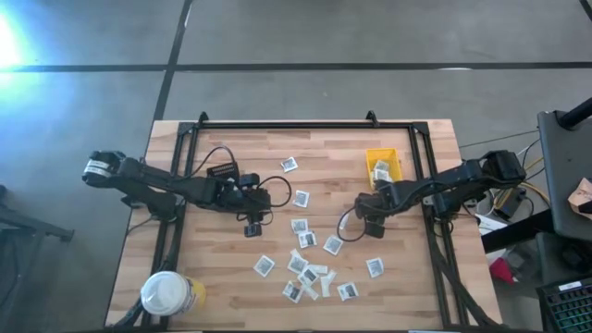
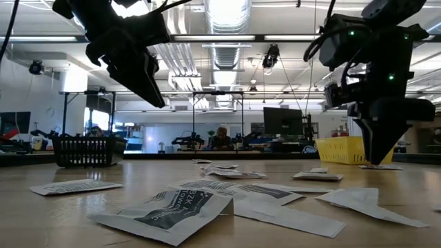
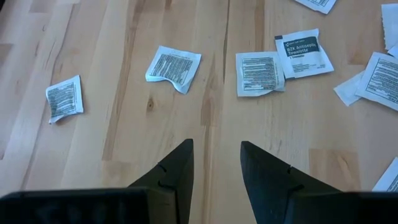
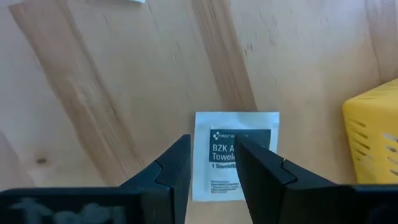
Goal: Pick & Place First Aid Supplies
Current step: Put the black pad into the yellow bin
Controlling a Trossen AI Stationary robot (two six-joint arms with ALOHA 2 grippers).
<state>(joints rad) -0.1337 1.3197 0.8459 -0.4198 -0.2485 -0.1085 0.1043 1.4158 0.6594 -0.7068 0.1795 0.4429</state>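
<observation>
Packets (image 1: 306, 239) lay scattered over the wooden table (image 1: 222, 287), most of them bunched in the near-middle stretch, with single ones off toward the far side and the right edge. A few more sat inside the yellow bin (image 1: 381, 165), which stood on the far right part of the table, close to the black frame rail (image 1: 305, 125).

The right gripper (image 4: 212, 163) hung low over one white packet (image 4: 234, 128) with a dark printed label, its fingers parted a little and straddling the packet's near edge — nothing gripped. The bin's corner was just beside it, and bare wood lay open on the other side.

The left gripper (image 3: 217, 167) hovered above bare wood left of the cluster, jaws slightly apart and empty. Ahead of it lay four packets (image 3: 174, 66) in a loose row, the right two side by side and nearly touching — clear planks between the others.

A yellow tub with a white lid (image 1: 167, 295) stood at the table's near left corner.
</observation>
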